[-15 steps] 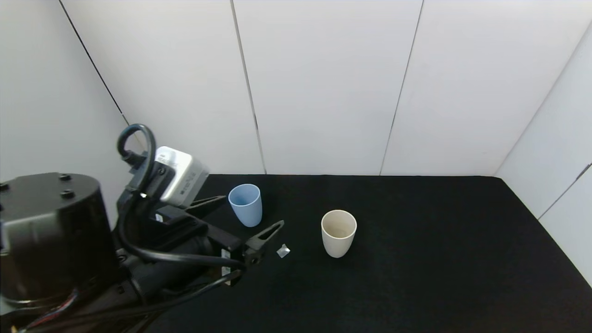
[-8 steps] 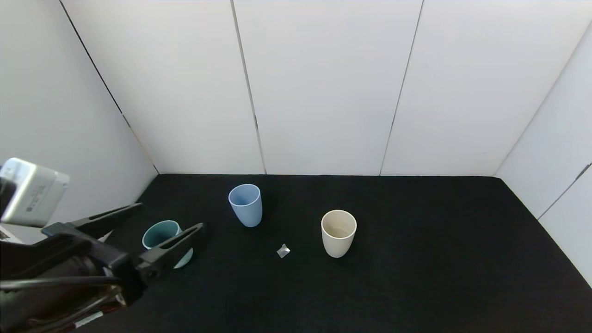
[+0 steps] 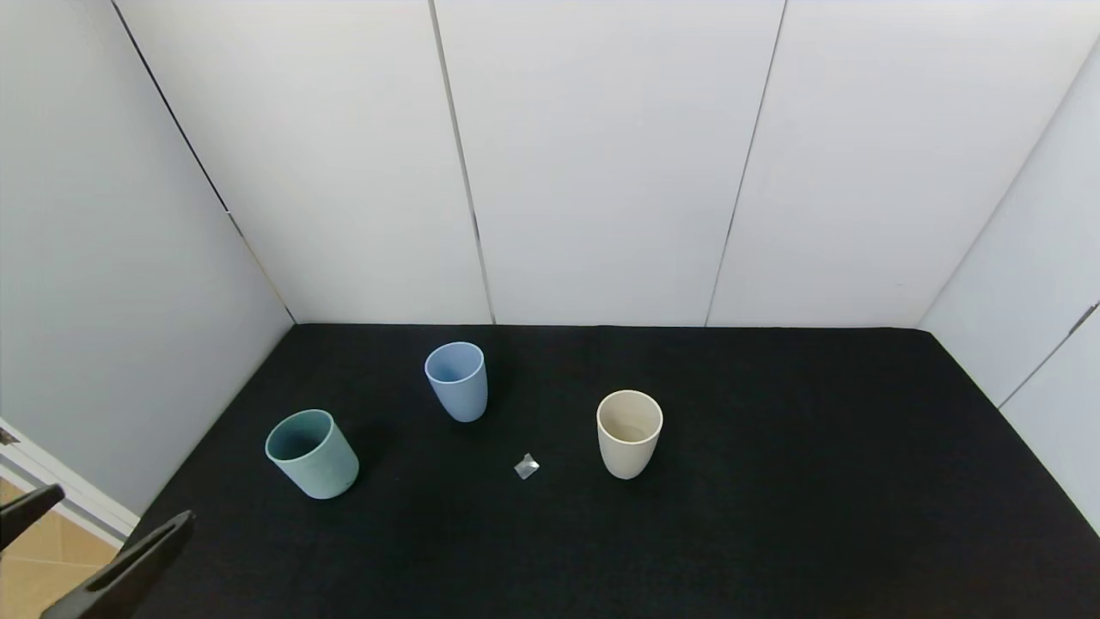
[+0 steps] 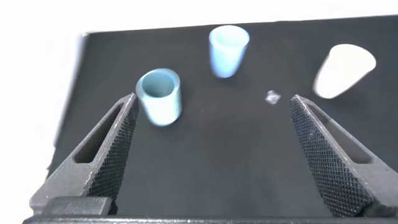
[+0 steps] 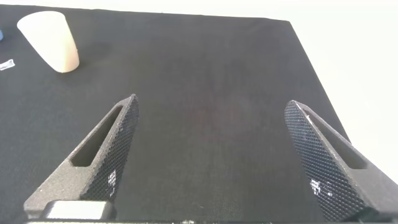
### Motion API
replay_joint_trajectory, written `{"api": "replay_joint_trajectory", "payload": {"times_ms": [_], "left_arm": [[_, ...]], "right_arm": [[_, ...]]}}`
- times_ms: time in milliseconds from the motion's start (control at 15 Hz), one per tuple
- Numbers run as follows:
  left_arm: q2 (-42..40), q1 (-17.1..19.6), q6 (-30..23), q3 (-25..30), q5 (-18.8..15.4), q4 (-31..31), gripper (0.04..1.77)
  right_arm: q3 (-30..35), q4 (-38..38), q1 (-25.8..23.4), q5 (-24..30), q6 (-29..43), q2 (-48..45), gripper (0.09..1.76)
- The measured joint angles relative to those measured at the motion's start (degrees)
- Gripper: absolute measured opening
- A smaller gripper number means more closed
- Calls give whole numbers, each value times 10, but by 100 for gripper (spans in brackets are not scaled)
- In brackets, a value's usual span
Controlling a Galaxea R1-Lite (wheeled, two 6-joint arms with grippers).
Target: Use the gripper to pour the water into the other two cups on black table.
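The teal-green cup (image 3: pixel 311 453) stands upright at the left of the black table (image 3: pixel 773 516). The light blue cup (image 3: pixel 456 381) stands behind it, to its right. The beige cup (image 3: pixel 629 432) stands upright near the middle. No water shows. My left gripper (image 3: pixel 107 516) is open and empty at the table's near left corner, well short of the cups. Its wrist view shows the teal cup (image 4: pixel 160 97), the blue cup (image 4: pixel 227 50) and the beige cup (image 4: pixel 344 70) beyond the open gripper (image 4: pixel 212 99). My right gripper (image 5: pixel 211 102) is open and empty over bare cloth, with the beige cup (image 5: pixel 51 40) farther off.
A small crumpled clear scrap (image 3: pixel 526 466) lies between the blue and beige cups. White wall panels (image 3: pixel 601 172) border the table at the back and both sides. A strip of tan floor (image 3: pixel 34 567) shows past the table's left edge.
My left arm has drawn back from beside the blue cup to the near left corner, uncovering the teal cup. The cups and scrap have not moved.
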Motion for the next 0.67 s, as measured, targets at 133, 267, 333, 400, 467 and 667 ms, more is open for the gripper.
{"api": "replay_joint_trajectory", "payload": {"times_ms": [133, 267, 333, 400, 467, 667], "left_arm": [[-65, 25, 0, 23, -1, 31, 172], [-130, 44, 0, 44, -1, 70, 172], [-161, 52, 1, 56, -2, 89, 172], [-192, 64, 1, 70, -6, 108, 172], [-221, 76, 2, 80, -16, 120, 172], [-284, 98, 18, 115, -32, 136, 172]], "right_arm": [[0, 0, 0, 0, 0, 0, 171], [0, 0, 0, 0, 0, 0, 171], [0, 0, 0, 0, 0, 0, 171], [0, 0, 0, 0, 0, 0, 171], [0, 0, 0, 0, 0, 0, 171], [0, 0, 0, 0, 0, 0, 171]]}}
